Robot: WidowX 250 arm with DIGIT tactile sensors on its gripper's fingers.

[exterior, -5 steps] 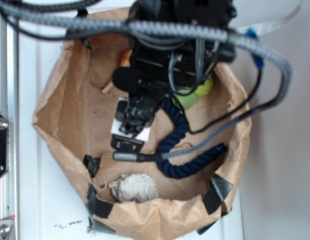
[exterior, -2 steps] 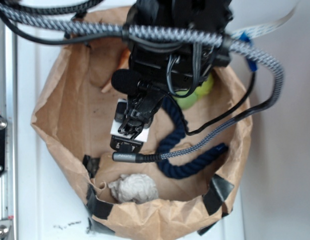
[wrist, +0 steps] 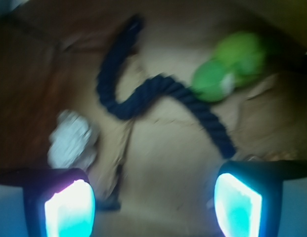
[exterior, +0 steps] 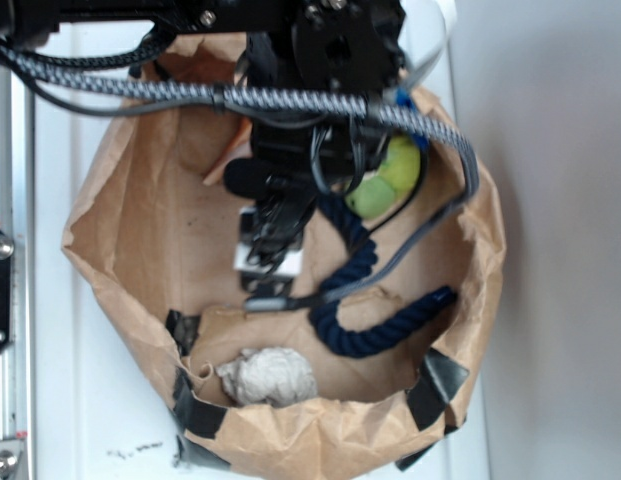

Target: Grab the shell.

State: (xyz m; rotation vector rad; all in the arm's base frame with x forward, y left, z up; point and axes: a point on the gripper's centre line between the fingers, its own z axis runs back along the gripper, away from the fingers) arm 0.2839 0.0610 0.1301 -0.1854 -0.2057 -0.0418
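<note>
1. The paper bag [exterior: 110, 250] sits on the white bench [exterior: 50, 380] with its walls rolled down. That makes it a shallow tub that pens everything in and leaves the top clear for me to come in from above.
2. The shell [exterior: 222, 172] lies at about 11 o'clock on the bag floor. Only a thin orange-tan sliver and its pale tip show past my arm, and the rest is covered. Only its edge shows in the wrist view, just above the right finger, so I judge I am not yet lined up over it.
3. The crumpled paper ball [exterior: 275, 375] rests at 6 o'clock against the near wall, well apart from the shell.
4. My end effector [exterior: 268, 265] hangs near the middle of the bag. In the wrist view the end effector [wrist: 153, 207] is spread wide with nothing between its glowing pads [wrist: 69, 207]. How high it is above the floor I cannot tell.
5. The dark blue rope [exterior: 370, 300] snakes from the centre toward 4 o'clock. Its upper end runs under my wrist and cables.
6. The green ball [exterior: 385, 185] sits at 1 o'clock, half covered by my arm. The wrist picture is blurred, so fine detail is lost.
</note>
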